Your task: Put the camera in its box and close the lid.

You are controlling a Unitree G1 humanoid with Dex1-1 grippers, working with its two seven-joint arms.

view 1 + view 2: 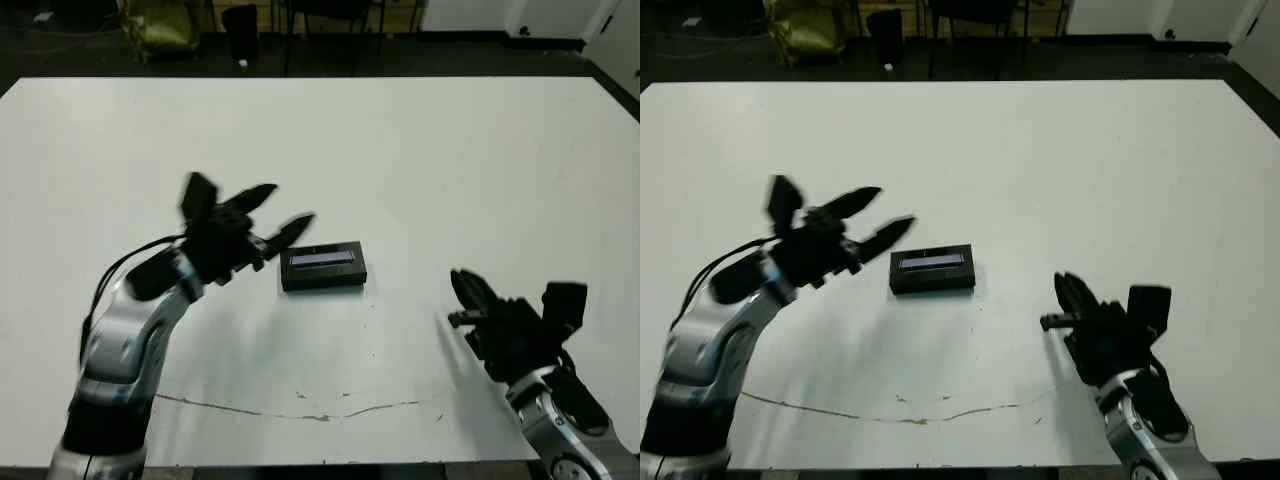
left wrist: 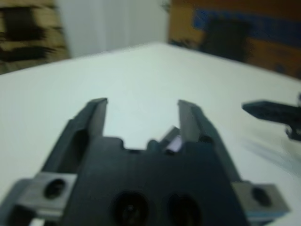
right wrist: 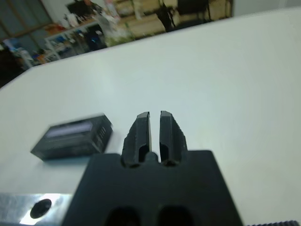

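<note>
Box: small black rectangular box (image 1: 323, 268), flat black silver-striped lid (image 1: 322, 258) apparently seated on it, mid-table.
Left gripper (image 1: 283, 222): raised beside it, spread wide, empty.
Right gripper (image 3: 154, 123): well apart, nearly closed, empty.

- The left claw (image 1: 268, 222) was smeared by motion blur in both eye views, at centre left of the frame.
- The left wrist view was soft throughout; only a pale sliver of the lid (image 2: 172, 139) showed between the fingers (image 2: 96, 117), the rest hidden behind the claw's body.
- The box (image 1: 324, 275) was shut under the lid, so the camera could not be seen.
- The right arm was cut off by the lower right corner of the eye views.
- The lid's stripe was too small to read.
</note>
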